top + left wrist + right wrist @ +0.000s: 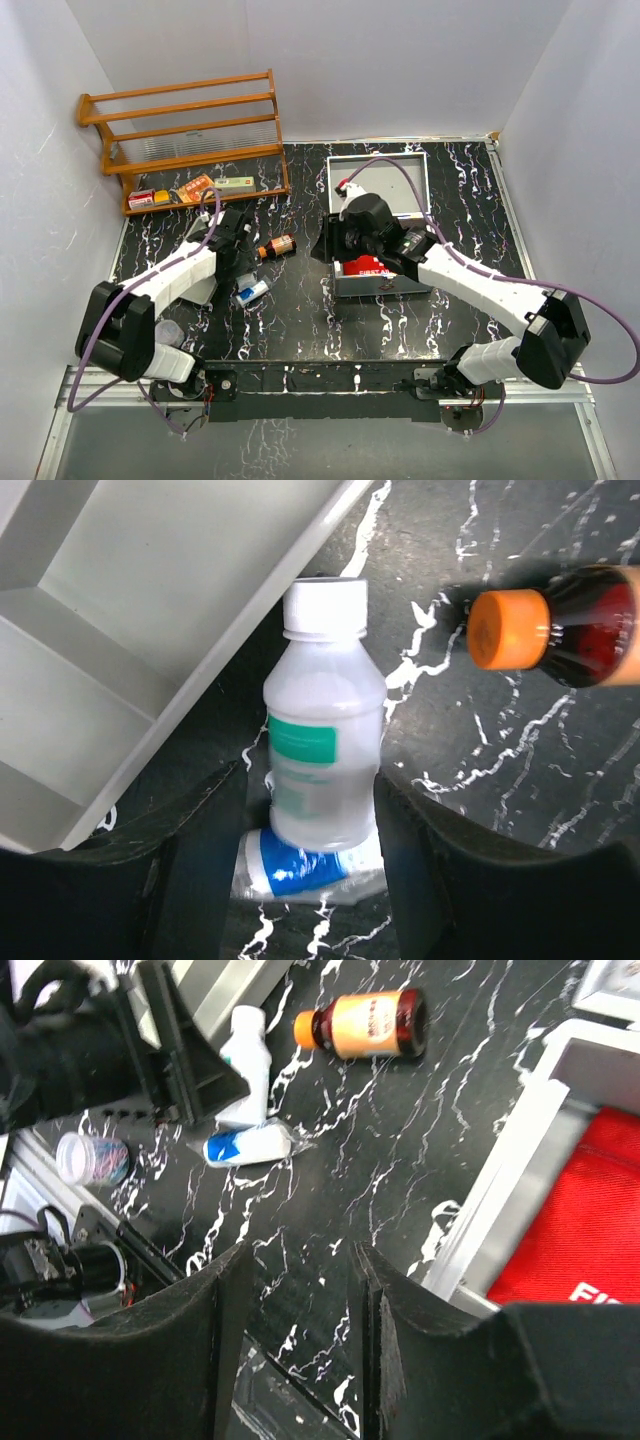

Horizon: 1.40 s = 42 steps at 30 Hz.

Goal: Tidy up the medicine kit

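Note:
The medicine kit (378, 175) is a silver case lying open right of centre, with a red pouch (368, 266) in its base. A white bottle (322, 740) with a green label lies on the table, its base on a blue-and-white tube (300, 868). My left gripper (312, 780) straddles this bottle, its fingers (425, 870) closing on the bottle's sides. The right gripper (300, 1255) hangs open and empty over the black table, just left of the kit's wall (520, 1160). In the top view the left gripper (243, 262) hides most of the bottle.
A brown bottle (560, 625) with an orange cap lies right of the white one. A grey divided tray (130, 630) sits against its left side. A wooden rack (190, 130) with small boxes stands at the back left. A clear cup (90, 1157) sits near the left arm's base.

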Available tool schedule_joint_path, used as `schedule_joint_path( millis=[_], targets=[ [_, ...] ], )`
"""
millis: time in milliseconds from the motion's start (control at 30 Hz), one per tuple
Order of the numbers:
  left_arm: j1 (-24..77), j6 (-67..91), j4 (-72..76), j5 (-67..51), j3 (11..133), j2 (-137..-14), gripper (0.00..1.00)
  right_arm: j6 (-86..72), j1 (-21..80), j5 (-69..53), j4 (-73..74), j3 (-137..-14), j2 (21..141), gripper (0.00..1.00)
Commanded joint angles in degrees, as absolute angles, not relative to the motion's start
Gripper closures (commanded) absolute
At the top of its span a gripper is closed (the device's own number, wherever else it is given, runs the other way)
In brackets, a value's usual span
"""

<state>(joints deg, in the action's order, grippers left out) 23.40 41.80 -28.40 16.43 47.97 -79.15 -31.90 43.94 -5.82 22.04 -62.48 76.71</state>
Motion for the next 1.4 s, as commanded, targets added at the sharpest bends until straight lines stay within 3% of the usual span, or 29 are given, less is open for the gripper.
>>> schedule_joint_path(
  millis=[0, 167, 333, 600, 1000, 1367],
  targets=[
    [23.02, 41.49, -29.05, 17.74, 49.38, -82.38, 0.49, -33.22, 45.75, -6.81, 13.81, -60.84, 76.65, 0.61],
    [22.79, 41.3, -27.04, 16.22, 50.43, -85.96, 0.53, -32.08, 46.19, -7.48, 12.89, -60.38, 77.64, 0.62],
    [22.68, 38.67, -25.83, 15.83, 52.18, -87.97, 0.63, -31.38, 46.22, -7.17, 12.49, -60.12, 77.62, 0.63],
    [22.68, 27.59, -25.34, 14.19, 54.54, -81.78, 0.79, -31.68, 46.2, -6.79, 10.48, -57.84, 75.86, 0.64],
    [21.58, -2.1, -17.96, 16.84, 53.24, -66.85, 0.82, -31.43, 46.14, -6.77, 7.55, -55.05, 74.01, 0.66],
    [6.46, -9.13, -16.11, 4.11, 53.61, -67.9, 0.83, -30.12, 46.14, -8.9, 4.76, -52.85, 73.84, 0.66]
  ],
)
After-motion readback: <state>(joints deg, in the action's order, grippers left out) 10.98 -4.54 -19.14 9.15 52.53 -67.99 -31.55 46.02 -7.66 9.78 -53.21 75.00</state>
